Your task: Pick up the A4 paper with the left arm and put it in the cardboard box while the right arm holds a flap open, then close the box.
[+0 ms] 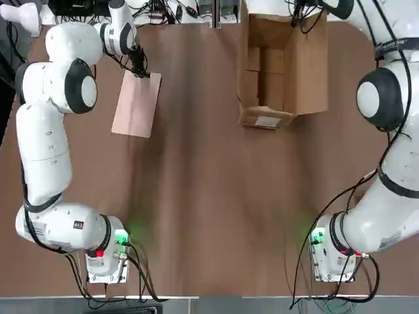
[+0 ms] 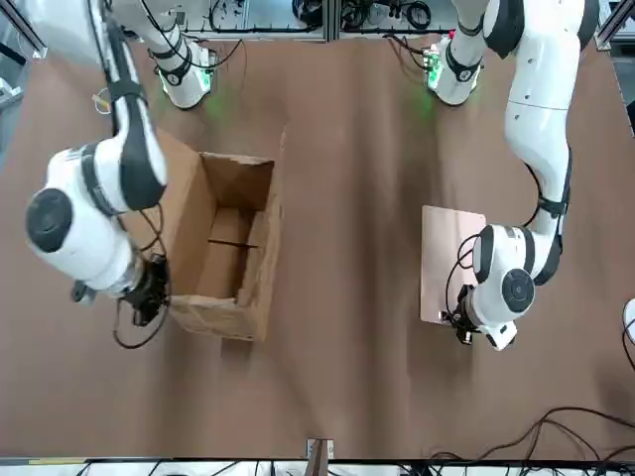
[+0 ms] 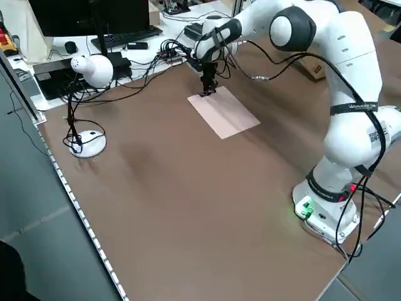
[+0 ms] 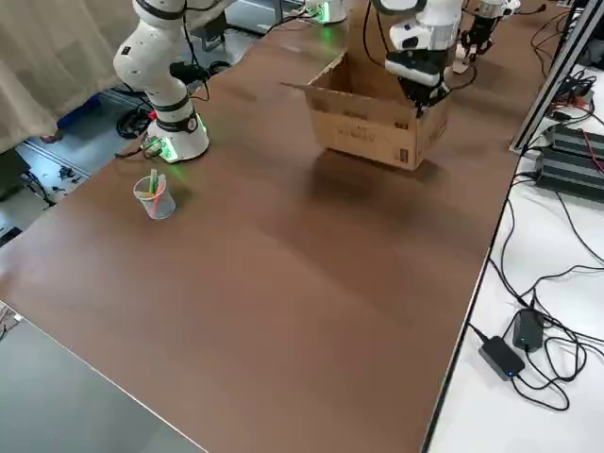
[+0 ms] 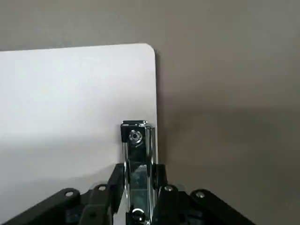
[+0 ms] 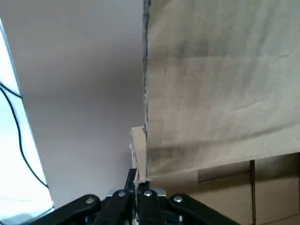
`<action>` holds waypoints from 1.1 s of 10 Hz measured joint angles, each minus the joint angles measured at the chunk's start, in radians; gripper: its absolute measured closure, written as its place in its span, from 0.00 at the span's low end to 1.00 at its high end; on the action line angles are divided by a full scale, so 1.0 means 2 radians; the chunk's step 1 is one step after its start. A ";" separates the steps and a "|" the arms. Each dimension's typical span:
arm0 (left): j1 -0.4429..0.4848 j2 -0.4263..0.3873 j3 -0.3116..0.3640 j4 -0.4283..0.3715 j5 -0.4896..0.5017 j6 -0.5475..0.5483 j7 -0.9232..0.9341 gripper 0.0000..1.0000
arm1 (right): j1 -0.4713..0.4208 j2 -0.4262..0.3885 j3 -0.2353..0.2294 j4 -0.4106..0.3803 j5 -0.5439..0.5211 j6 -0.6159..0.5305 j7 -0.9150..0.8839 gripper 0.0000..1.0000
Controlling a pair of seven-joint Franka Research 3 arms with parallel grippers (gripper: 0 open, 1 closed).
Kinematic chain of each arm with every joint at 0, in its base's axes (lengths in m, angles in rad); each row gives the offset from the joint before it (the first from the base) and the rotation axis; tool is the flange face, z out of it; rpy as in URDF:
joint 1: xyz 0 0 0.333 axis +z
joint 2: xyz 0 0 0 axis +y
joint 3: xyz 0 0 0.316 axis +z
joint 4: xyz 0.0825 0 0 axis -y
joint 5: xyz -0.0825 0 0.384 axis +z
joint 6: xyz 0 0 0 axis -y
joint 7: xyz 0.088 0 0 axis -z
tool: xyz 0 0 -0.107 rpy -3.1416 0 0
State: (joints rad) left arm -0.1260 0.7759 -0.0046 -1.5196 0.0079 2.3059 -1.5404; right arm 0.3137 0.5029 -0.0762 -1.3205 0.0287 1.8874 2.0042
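The pinkish A4 paper (image 1: 136, 104) lies on the table's left side, its metal clip (image 5: 137, 159) at the far end. My left gripper (image 1: 139, 67) comes down on that end and is shut on the clip, one finger on each side (image 5: 137, 194). The paper (image 2: 448, 260) looks flat on the tabletop. The cardboard box (image 1: 278, 72) stands open at the far right, white label (image 1: 267, 121) on its near end face. My right gripper (image 2: 149, 293) is at the box's outer far corner, shut on the edge of a long flap (image 6: 211, 93), holding it outward.
A white lamp (image 3: 88, 69) on a round base stands on the tabletop near its far left corner. A clear cup (image 4: 154, 196) with pens sits near the right arm's base. Cables and a keyboard lie beyond the far edge. Bare brown tabletop (image 1: 216, 196) spans the middle.
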 joint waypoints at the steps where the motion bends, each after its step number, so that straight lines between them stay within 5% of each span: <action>1: 0.001 -0.014 0.001 0.001 0.000 -0.006 0.001 0.68 | 0.017 0.000 0.000 0.004 0.000 0.000 0.020 0.96; 11: 0.027 -0.145 0.007 0.023 0.000 -0.134 0.135 0.68 | 0.103 0.032 -0.001 0.009 -0.002 0.060 0.124 0.96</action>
State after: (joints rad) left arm -0.0716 0.4855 0.0086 -1.4737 0.0078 2.0375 -1.2711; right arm 0.5189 0.5668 -0.0779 -1.3028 0.0246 2.0075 2.2518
